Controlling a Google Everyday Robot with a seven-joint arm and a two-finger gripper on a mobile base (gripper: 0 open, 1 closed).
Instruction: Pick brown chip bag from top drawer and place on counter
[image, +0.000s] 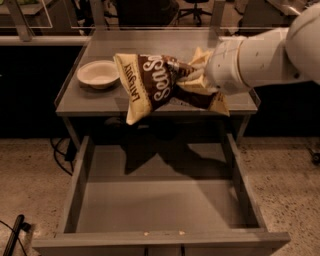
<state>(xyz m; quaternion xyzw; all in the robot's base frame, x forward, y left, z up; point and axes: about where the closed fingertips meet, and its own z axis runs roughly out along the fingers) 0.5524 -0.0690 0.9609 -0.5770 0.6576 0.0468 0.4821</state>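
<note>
The brown chip bag (157, 82) hangs in the air over the front edge of the counter (150, 42), tilted, with its cream edge and "Late July" lettering to the left. My gripper (196, 80) comes in from the right on a white arm and is shut on the bag's right end. The top drawer (160, 205) stands pulled open below, its flat grey bottom bare, with the bag's shadow on its back part.
A white bowl (98, 73) sits on the counter's left side. The arm hides the counter's right side. Chairs and desks stand behind the counter. A cable and a dark object lie on the speckled floor at the left.
</note>
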